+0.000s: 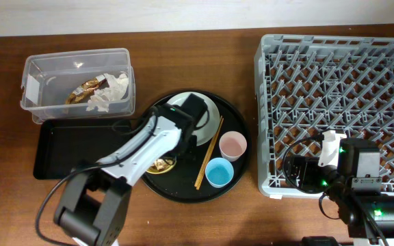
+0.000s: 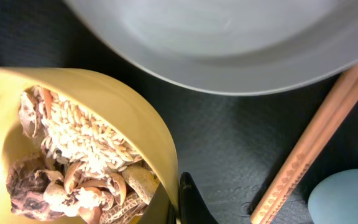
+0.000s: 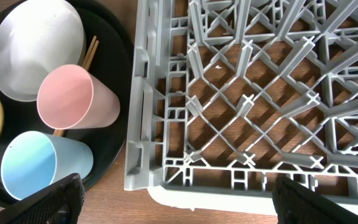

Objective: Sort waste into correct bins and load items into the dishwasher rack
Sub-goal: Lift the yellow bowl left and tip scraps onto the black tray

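My left gripper (image 2: 180,200) is shut on the right rim of the small yellow bowl (image 2: 123,99), one finger inside and one outside. Beige food scraps (image 2: 73,162) fill the bowl. It sits on the round black tray (image 1: 183,188) beside the pale plate (image 2: 229,43), the wooden chopsticks (image 2: 316,130), the pink cup (image 1: 232,145) and the blue cup (image 1: 219,172). My right gripper (image 3: 179,193) stands wide open over the near-left corner of the grey dishwasher rack (image 1: 340,82), holding nothing. The clear tub (image 1: 40,72) holds white tissue (image 1: 111,92) and a foil wrapper (image 1: 86,89).
The shallow black rectangular tray (image 1: 63,147) lies in front of the clear tub, left of the round tray. My left arm reaches over it and hides part of the plate. The rack's edge stands close to the two cups.
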Tool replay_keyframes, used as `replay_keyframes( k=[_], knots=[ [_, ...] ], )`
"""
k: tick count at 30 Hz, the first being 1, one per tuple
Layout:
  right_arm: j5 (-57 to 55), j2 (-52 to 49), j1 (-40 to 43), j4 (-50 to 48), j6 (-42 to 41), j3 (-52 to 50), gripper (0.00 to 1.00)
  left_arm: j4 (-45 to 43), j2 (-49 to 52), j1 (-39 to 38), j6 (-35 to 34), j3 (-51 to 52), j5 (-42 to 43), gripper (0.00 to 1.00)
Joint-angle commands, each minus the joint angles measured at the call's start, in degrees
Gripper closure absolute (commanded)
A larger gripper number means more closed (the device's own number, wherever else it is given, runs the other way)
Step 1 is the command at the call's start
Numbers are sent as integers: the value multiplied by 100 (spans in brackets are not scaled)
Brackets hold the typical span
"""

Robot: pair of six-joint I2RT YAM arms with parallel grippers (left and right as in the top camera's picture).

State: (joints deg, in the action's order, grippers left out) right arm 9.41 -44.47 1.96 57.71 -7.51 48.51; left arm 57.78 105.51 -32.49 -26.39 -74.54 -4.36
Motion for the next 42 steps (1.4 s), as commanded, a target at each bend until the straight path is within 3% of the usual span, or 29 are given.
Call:
replay_keyframes(
  k=[1,6,9,13,17,21,24,27,31,39,42],
  knots=[
    [50,22,28,-2,-4,94,2,103,-684,498,387,-153,-146,100],
    [50,22,28,-2,-4,94,2,162,-1231,1504,1005,-153,70,100],
    [50,22,28,-2,-4,94,2,136,-1224,2164,1025,-138,472,100],
    [50,20,28,-2,-4,94,2,-116,-1067,3482,1537,-118,1797,100],
    [48,20,28,-2,-4,94,2,-216,-697,4221,2105,-118,2852,100],
    [48,20,28,-2,-4,94,2,-216,-337,4889,3178,-118,4946,99],
    [48,20,28,-2,-4,94,2,-177,-127,5305,3403,-118,5936,100],
    [48,20,28,-2,-4,94,2,-175,17,5678,3414,-79,6057,100],
    [48,20,28,-2,-4,94,2,-175,68,5947,4017,96,6968,100],
    [50,20,28,-2,-4,94,2,-201,68,6400,4629,455,7705,100],
    [48,20,28,0,-4,94,2,-192,68,6607,4708,560,8439,100]
  ],
)
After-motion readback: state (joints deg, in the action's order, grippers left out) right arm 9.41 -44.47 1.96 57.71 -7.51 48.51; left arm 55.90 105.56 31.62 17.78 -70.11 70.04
